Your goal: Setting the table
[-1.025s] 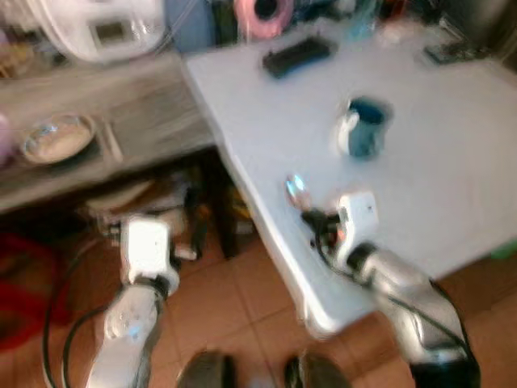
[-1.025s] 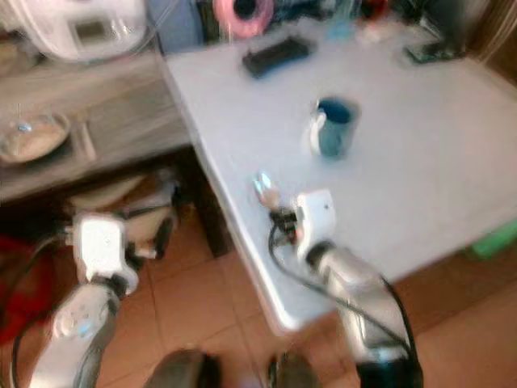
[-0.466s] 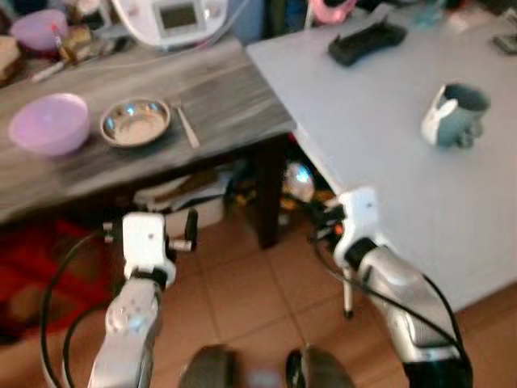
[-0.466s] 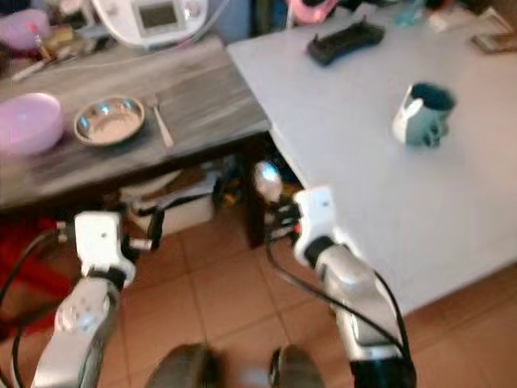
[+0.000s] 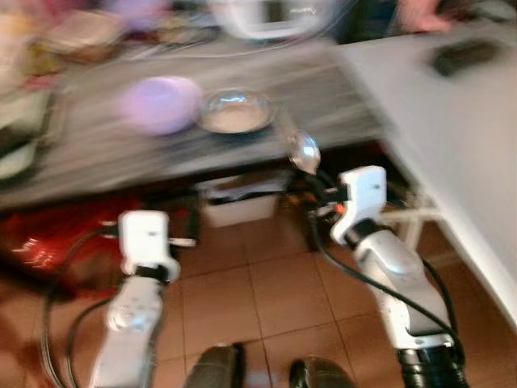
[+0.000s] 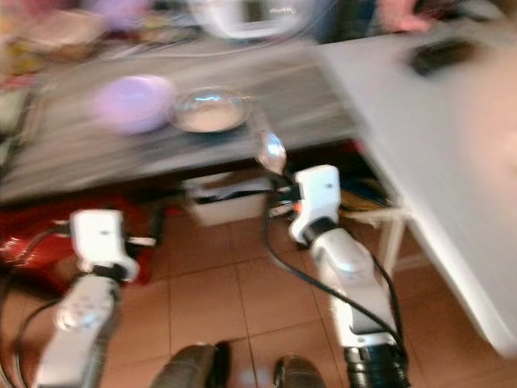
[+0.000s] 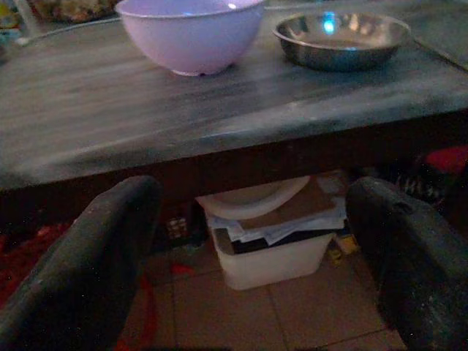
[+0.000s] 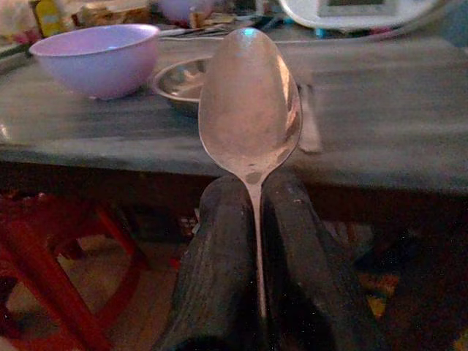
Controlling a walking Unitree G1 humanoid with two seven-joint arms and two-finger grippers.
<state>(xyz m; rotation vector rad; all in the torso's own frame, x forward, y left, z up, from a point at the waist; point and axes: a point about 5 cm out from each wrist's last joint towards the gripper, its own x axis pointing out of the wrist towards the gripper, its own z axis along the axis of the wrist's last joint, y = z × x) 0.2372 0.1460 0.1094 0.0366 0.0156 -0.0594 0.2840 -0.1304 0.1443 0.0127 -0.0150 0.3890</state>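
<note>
The view has swung left since the earlier frames: the white table now lies at the right, the mug has left view, and the grey wooden table spans the scene. The right gripper, raised before this table's front edge, pinches a spoon upright, bowl uppermost. The left gripper, lower, has its fingers spread. A purple bowl and metal bowl sit near the front edge.

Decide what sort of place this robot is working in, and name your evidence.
Probably a home kitchen or dining area: a wooden table holds a purple bowl and steel bowl, and the right gripper grips a spoon.
</note>
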